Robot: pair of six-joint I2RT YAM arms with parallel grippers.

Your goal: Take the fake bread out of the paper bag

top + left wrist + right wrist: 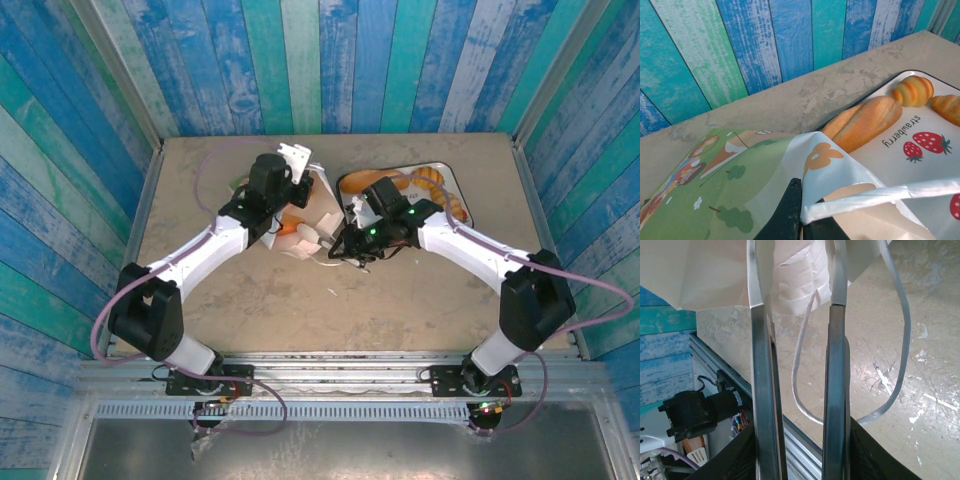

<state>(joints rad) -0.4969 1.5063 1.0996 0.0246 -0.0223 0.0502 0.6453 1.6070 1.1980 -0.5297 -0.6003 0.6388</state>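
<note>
- Fingers (pixel 786 216) of your left gripper (pixel 801 222) are pinched tight on the rim of the paper bag (pixel 755 190), right where a white handle strip (pixel 880 195) crosses.
- The bag lies on the table (pixel 400 300) between your two arms, with its green landscape print facing the left wrist camera.
- An orange patch (pixel 290 228) shows at the bag in the top view. You cannot tell whether it is bread or print.
- Your right gripper (pixel 800 452) is clamped on metal tongs (pixel 762 390). Both blades run up side by side with a gap between them, and their tips reach into the bag's open mouth. A loop handle (pixel 902 340) hangs just beside them.
- Fake bread (pixel 865 122) lies right of the bag on the strawberry tray (pixel 935 167): a long loaf with its near end hidden behind the bag's flap, then a ridged roll (pixel 912 90) and another piece (pixel 946 107) beyond.
</note>
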